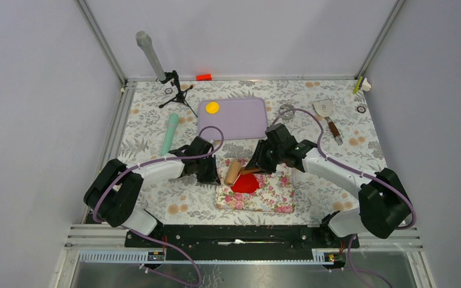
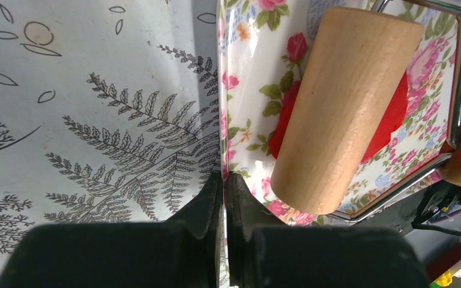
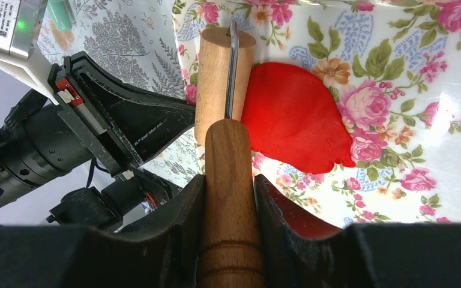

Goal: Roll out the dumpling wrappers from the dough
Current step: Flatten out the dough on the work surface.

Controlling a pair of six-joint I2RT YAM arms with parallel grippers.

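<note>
1. Black fingers of the right gripper (image 3: 228, 180) sit closest, squeezed narrow around the brown wooden handle (image 3: 228, 144) of a little rolling tool.
2. That handle joins, by a thin metal bar (image 3: 232, 66), to the pale wooden roller (image 3: 215, 72), which lies over the left edge of the dough.
3. The dough (image 3: 294, 114) is a flat, bright red sheet of soft clay with a wobbly edge. It lies near the middle of the flowery mat (image 3: 408, 72), partly under the roller.
4. The left gripper (image 2: 223, 189) is pressed shut on the left edge of the flowery mat. I think this keeps the mat from sliding.
5. The dough looks light and very soft. It should squash and stretch easily, and it could tear or stick to the roller.
6. So it is best not to pinch it. Push on it with the roller, held by the handle, gently and evenly.
7. To lift a piece, I would take a thin edge and peel slowly.
8. One small round yellow clay wrapper (image 1: 212, 108) lies well apart, on the lilac tray (image 1: 240, 123) at the back.
</note>
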